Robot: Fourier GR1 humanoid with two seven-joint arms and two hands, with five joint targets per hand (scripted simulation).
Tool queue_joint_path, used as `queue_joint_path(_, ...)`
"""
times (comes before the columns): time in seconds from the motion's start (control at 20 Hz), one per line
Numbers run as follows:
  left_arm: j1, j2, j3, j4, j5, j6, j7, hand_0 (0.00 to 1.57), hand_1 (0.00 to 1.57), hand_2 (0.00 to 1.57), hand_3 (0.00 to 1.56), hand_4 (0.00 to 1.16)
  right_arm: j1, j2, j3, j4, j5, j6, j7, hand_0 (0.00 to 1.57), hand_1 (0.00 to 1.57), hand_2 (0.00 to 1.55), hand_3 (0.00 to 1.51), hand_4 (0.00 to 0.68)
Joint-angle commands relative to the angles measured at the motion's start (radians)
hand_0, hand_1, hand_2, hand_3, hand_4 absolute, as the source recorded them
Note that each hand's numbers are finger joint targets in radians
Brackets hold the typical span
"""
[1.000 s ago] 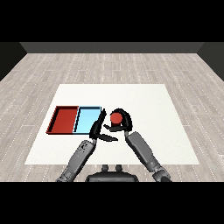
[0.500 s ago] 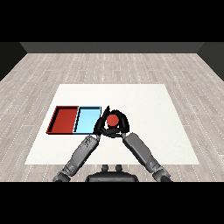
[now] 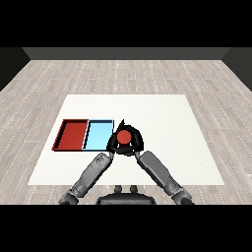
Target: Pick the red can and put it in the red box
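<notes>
The red can is up in the right hand, whose black fingers curl round its sides so that only the round red top shows between them; it sits just right of the blue tray and seems to be lifted clear of the table, though from this angle I cannot be sure. The hand wraps it from the far and right side, which I judge keeps the can upright while it travels. The left hand is close in on the can's left, touching or nearly so; whether its fingers are bent or straight I cannot tell, since the two black hands run together there. It may be steadying the can or only standing near. The red tray lies at the far left, touching the blue tray, so the can must cross over the blue one to reach it. The can itself is small, a plain bright red with a flat circular top, its body mostly hidden by the fingers. Its red matches the target tray's floor closely.
</notes>
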Motion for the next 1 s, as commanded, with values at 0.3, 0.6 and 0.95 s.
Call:
queue_joint_path(0.3,-0.066,-0.01,-0.017,0.048,0.008,0.1,0.052,1.55,1.55,1.48,1.38,0.87,0.012,0.006,0.056,0.056,-0.053,-0.009,-0.104,1.5,1.5,1.45,1.4,0.523)
queue_joint_path(0.6,-0.067,-0.01,-0.081,0.138,0.011,0.184,0.008,1.57,1.57,1.5,1.39,0.95,-0.034,0.005,0.033,-0.002,-0.031,-0.001,-0.037,1.47,1.47,1.44,1.39,0.559)
queue_joint_path(0.95,-0.013,-0.009,-0.083,-0.03,-0.062,0.236,0.079,1.57,1.57,1.5,1.38,0.87,-0.049,0.005,0.087,0.029,-0.067,-0.083,-0.071,1.52,1.52,1.46,1.4,0.538)
